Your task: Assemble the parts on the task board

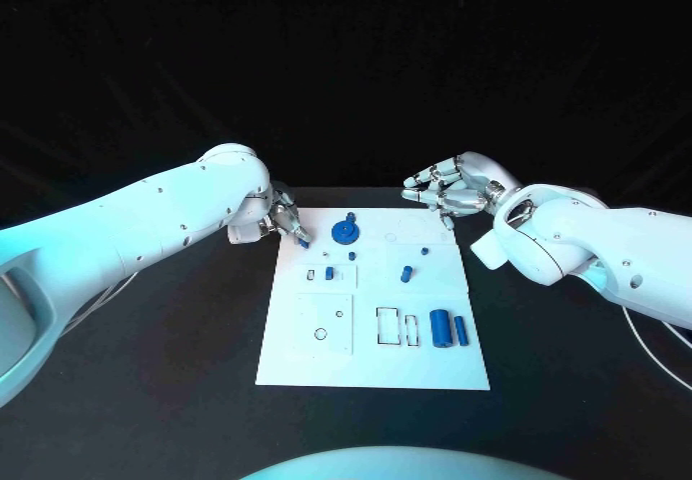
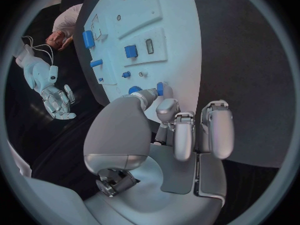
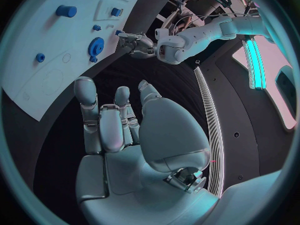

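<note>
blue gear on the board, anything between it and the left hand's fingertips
No part lies there. In the head view the left hand reaches the task board's far left corner, and only bare white board separates its fingertips from the blue gear.

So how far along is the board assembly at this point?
Partly done, it seems. A blue gear stands at the task board's far edge. The left hand touches the board's far corner, at a small blue part. Two blue cylinders lie loose beside open slots. The right hand hovers open, holding nothing.
</note>
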You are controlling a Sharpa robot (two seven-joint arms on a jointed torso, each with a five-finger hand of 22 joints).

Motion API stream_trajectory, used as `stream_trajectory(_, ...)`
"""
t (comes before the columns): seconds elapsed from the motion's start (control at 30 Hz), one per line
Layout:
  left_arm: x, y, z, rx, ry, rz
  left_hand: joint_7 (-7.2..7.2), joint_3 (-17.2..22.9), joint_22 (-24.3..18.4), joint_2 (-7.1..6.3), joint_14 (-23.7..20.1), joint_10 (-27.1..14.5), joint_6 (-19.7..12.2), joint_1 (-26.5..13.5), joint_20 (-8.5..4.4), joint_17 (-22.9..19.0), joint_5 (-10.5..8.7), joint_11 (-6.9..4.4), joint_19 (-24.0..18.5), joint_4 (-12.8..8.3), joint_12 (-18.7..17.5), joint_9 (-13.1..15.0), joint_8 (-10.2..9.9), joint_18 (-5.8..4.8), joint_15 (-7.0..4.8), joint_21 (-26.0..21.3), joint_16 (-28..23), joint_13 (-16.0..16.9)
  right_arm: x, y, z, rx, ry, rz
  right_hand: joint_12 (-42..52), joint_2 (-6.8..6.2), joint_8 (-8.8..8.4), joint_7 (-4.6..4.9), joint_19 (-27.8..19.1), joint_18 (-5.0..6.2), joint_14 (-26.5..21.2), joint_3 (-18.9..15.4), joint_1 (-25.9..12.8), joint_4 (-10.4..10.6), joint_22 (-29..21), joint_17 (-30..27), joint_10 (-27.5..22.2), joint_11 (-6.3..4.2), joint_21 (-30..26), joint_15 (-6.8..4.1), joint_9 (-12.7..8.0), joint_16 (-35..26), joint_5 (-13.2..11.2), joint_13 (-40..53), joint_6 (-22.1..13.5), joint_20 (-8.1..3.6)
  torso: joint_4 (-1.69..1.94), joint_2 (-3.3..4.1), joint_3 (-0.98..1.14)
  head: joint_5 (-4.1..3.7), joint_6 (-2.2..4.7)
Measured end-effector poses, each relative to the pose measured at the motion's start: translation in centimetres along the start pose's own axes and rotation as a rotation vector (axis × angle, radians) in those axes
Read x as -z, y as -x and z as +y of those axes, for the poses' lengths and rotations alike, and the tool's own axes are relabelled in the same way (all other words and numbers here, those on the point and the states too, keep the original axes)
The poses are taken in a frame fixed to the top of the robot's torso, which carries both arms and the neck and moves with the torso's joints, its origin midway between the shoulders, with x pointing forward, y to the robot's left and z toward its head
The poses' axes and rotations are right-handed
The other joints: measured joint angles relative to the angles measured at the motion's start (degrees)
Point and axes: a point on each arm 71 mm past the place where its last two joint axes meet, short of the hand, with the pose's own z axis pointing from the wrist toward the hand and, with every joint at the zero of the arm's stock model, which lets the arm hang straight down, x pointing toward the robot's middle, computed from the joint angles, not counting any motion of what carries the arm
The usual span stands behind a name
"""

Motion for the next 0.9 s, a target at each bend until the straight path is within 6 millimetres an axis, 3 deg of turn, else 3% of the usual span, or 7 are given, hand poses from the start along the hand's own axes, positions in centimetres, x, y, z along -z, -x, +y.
stream_trajectory(0.1, 0.6, -0.1, 0.3, 0.014, -0.022, -0.016, -0.30, 0.3, 0.0, -0.80, 0.2, 0.8, 0.7, -0.8, 0.00, 0.0, 2.57, -0.20, 0.0, 0.0, 0.6, 0.3, 0.0, 0.00, -0.22, 0.4, 0.0, 0.7, 0.0, 0.1, -0.1, 0.000, -0.001, -0.001, 0.0, 0.00, 0.00, 0.00, 0.0, 0.00, 0.0, 0.0, 0.0, 0.0, 0.0, 0.0, 0.0, 0.00, 0.0, 0.00, 0.0, 0.0, 0.0, 0.0, 0.0, 0.00, 0.07, -0.02, 0.02, -0.05, 0.07)
stream_trajectory(0.27, 1.6, -0.8, 0.7, 0.037, -0.065, -0.041, -0.44, 0.9, 0.0, -1.19, 0.0, 1.3, 0.9, -1.2, -0.21, 0.0, 4.09, -0.30, 0.2, -0.6, 0.8, 0.3, 0.0, 0.00, -0.40, 0.7, 0.0, 1.3, 0.1, 0.2, -0.2, 0.001, -0.004, -0.004, 0.0, 0.00, 0.00, 0.00, 0.0, 0.00, 0.0, 0.0, 0.0, 0.0, 0.0, 0.0, 0.0, 0.00, 0.0, 0.00, 0.0, 0.0, 0.0, 0.0, 0.0, 0.00, 0.32, -0.11, 0.03, -0.04, -0.02)
stream_trajectory(0.57, 2.3, -4.0, 0.9, 0.028, -0.109, -0.048, -0.44, 1.1, 0.0, -1.58, 0.0, 1.5, 1.1, -1.6, -0.21, 0.0, 4.55, -0.48, 0.2, -0.8, 1.4, 0.2, 0.2, 0.00, -0.40, 1.1, 0.0, 1.8, 0.2, 0.3, -0.3, 0.001, -0.007, -0.006, 0.0, 0.00, 0.00, 0.00, 0.0, 0.00, 0.0, 0.0, 0.0, 0.0, 0.0, 0.0, 0.0, 0.00, 0.0, 0.00, 0.0, 0.0, 0.0, 0.0, 0.0, 0.00, 0.90, -0.30, -0.03, -0.20, -0.28)
stream_trajectory(0.9, 2.8, -5.4, 0.3, 0.007, -0.137, -0.068, -0.46, 1.4, 0.0, -1.79, 0.0, 1.8, 1.3, -1.8, -0.20, 0.0, 4.56, -0.38, 0.2, -1.1, 1.5, 0.3, 0.3, -0.01, -0.40, 1.4, 0.0, 2.0, 0.2, 0.2, -0.4, 0.000, -0.009, -0.003, 0.2, 0.00, 0.23, -0.01, 0.0, 0.00, 0.0, -0.2, 0.0, 0.2, 0.0, 0.0, 0.0, 0.00, 0.0, 0.00, 0.0, 0.0, 0.0, 0.0, 0.0, 0.00, 0.82, -0.27, -0.04, 0.05, -0.42)
